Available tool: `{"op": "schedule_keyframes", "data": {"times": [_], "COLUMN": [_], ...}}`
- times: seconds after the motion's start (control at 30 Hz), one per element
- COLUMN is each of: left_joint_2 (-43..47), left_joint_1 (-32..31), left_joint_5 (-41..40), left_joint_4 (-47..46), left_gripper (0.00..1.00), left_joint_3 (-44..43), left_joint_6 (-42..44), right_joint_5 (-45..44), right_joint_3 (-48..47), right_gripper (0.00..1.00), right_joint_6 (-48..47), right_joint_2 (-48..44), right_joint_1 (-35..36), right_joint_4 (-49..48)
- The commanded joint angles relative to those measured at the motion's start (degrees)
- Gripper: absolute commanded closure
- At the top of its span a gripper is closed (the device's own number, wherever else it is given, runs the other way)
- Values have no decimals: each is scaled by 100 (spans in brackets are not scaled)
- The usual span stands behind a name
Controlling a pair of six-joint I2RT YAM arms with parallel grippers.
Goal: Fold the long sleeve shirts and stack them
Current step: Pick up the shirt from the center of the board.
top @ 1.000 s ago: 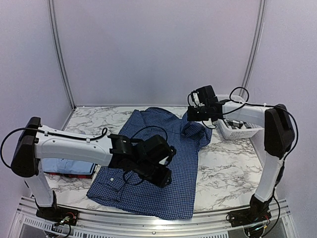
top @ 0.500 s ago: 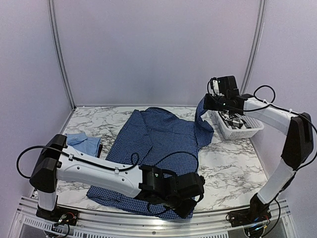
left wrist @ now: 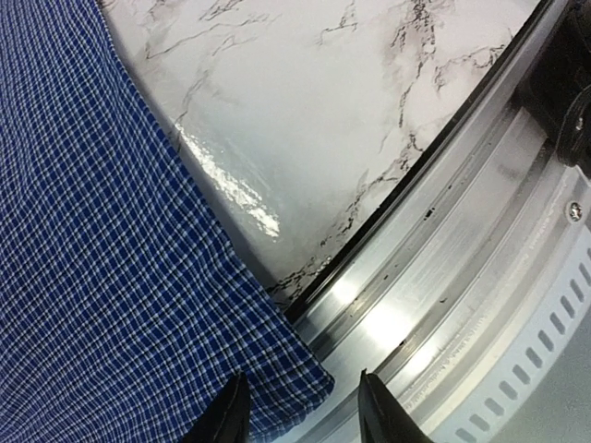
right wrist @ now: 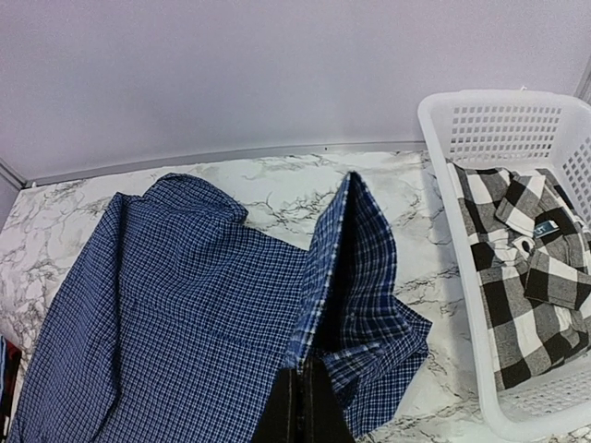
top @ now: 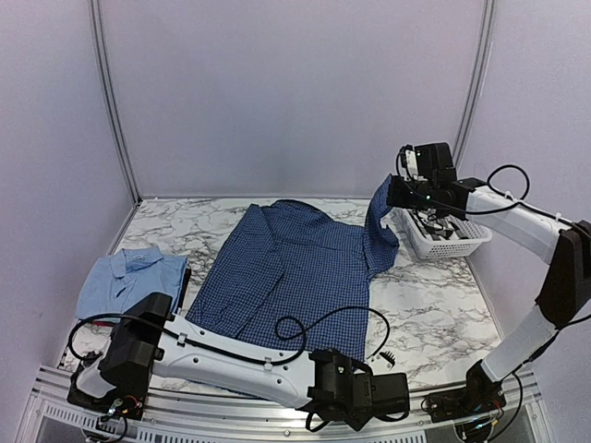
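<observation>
The navy fine-check shirt [top: 286, 268] lies spread on the marble table, collar at the back. My right gripper [top: 392, 191] is shut on its right sleeve [right wrist: 365, 249] and holds that cloth raised beside the basket. My left gripper [left wrist: 305, 411] hangs low over the table's front edge. Its jaws stand apart, and the corner of the shirt's hem [left wrist: 295, 378] lies between them. A plain light blue shirt [top: 129, 277] lies flat at the left. A black-and-white checked shirt [right wrist: 526, 277] is crumpled inside the basket.
The white lattice basket [top: 452, 245] stands at the back right, close to the raised sleeve. An aluminium rail [left wrist: 443, 305] runs along the near table edge, just under the left fingers. Bare marble [top: 425, 314] shows right of the navy shirt.
The left arm swept from the middle of the navy shirt down to its front hem corner. The right gripper lifted the sleeve up and to the right. The light blue shirt is uncovered.
</observation>
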State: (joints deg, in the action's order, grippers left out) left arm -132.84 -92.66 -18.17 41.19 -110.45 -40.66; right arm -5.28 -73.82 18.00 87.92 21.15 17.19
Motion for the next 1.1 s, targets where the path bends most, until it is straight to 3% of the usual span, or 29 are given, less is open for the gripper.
{"op": "schedule_keyframes", "data": {"times": [0.0, 0.3, 0.73, 1.07], "left_joint_2": [-385, -754, -1088, -837], "left_joint_1": [-197, -317, -321, -325], "left_joint_5": [-795, -1026, -1028, -1356], "left_joint_4": [967, 1236, 1312, 1301], "left_gripper": [59, 60, 63, 97], "left_joint_3": [-534, -1113, -1295, -1141], "left_joint_6": [-142, -128, -176, -265], "right_joint_5": [102, 156, 297, 311], "right_joint_3": [43, 53, 140, 41], "right_gripper": [100, 100, 100, 100], "right_joint_6": [114, 136, 170, 160], "right_joint_2": [-174, -230, -262, -245], "right_joint_1": [21, 21, 17, 21], "right_joint_4": [-62, -67, -118, -95]}}
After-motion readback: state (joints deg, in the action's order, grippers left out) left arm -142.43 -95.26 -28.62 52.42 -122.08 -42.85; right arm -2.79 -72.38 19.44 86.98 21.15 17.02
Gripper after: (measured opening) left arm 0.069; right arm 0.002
